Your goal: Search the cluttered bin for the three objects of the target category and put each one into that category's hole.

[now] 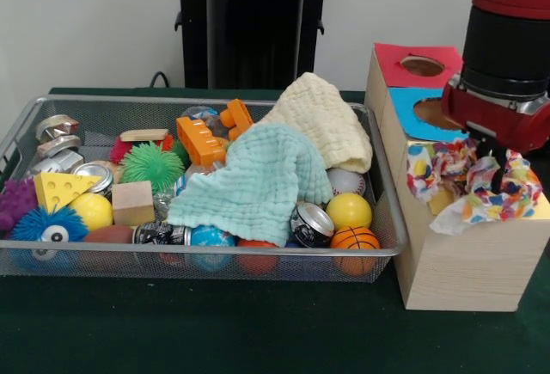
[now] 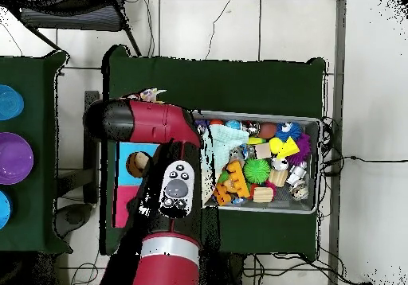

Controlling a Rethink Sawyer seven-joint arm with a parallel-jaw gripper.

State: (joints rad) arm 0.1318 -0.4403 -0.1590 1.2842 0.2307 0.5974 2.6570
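Tool (image 1: 486, 161) clamped on multicoloured patterned cloth (image 1: 468, 187), cloth draped over near end of wooden box (image 1: 455, 266), beside wire bin (image 1: 198, 262) holding mint cloth (image 1: 258, 180), cream cloth (image 1: 322, 120), balls, cans, blocks, on green table (image 1: 215, 331).

We read this as a robotics lab test station. A red and black robot arm (image 2: 159, 218) on a pedestal stands at a table covered in dark green cloth (image 1: 215, 331). On it sit a wire mesh bin (image 1: 198, 264) of assorted toys and cloths and a plywood sorting box (image 1: 468, 266) with coloured panels and cut holes. Cables (image 2: 351, 158) trail over a pale tiled floor (image 2: 366, 75); the wall (image 1: 86, 21) behind is bare.
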